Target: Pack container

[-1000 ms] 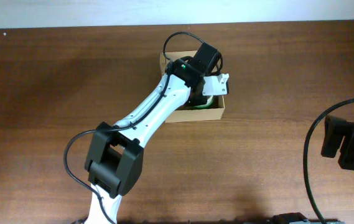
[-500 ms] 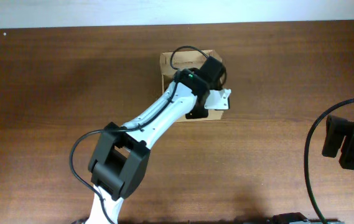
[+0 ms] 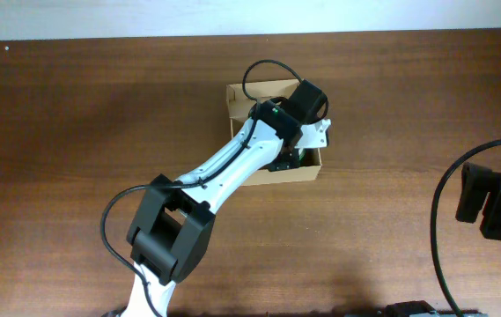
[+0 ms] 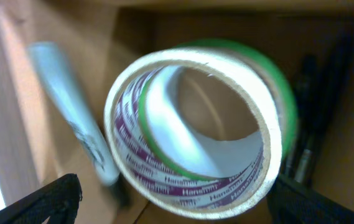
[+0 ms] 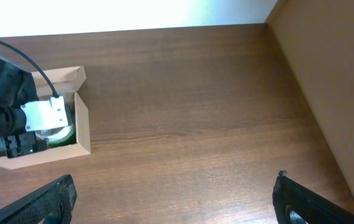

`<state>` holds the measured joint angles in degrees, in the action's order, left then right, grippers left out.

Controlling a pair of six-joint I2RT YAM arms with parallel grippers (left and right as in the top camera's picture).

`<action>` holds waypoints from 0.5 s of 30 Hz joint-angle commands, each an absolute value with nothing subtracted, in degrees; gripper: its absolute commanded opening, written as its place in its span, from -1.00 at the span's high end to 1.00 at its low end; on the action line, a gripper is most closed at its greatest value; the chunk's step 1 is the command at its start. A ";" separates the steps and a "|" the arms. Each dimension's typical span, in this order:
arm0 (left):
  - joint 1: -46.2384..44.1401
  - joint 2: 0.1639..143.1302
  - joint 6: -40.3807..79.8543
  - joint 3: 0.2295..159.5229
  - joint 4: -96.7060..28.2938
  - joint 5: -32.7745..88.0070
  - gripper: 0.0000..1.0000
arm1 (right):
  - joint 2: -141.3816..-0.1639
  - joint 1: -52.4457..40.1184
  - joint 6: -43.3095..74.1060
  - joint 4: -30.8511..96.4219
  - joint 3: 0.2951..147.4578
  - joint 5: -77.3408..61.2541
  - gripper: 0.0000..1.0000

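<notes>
The container (image 3: 301, 173) is a tan cardboard box at the table's middle back, flap lid open at its far side. My left gripper (image 4: 177, 208) hangs just above its inside, jaws wide open. A tape roll (image 4: 164, 171) with a green edge and purple print lies below, between the fingertips (image 4: 52, 199) and touching neither. The roll (image 5: 61, 134) shows green inside the container (image 5: 83, 127) in the right wrist view. My right gripper (image 5: 173, 199) is open and empty over bare table at the far right.
Inside the box, a grey-white marker (image 4: 71, 106) lies left of the roll and black pens (image 4: 307, 124) lie right of it. The left arm (image 3: 224, 167) crosses the table diagonally. The right arm (image 3: 497, 202) and its cable sit at the right edge.
The left gripper has opened and let go of the tape roll inside the box. Its wrist has moved slightly lower. The right arm has not moved.
</notes>
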<state>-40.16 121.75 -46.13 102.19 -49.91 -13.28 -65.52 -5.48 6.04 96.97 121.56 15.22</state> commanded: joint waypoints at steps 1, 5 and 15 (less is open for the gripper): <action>-39.70 122.02 -35.48 107.61 -49.71 -18.02 -0.89 | -65.45 -6.02 6.20 97.30 121.67 16.34 -0.98; -38.11 122.02 -26.70 116.77 -53.32 -17.96 -0.91 | -65.80 -6.02 6.22 97.32 121.67 16.32 -0.98; -31.55 122.02 -15.44 139.96 -68.36 -17.80 -0.91 | -66.00 -6.02 6.22 97.30 121.67 16.12 -0.98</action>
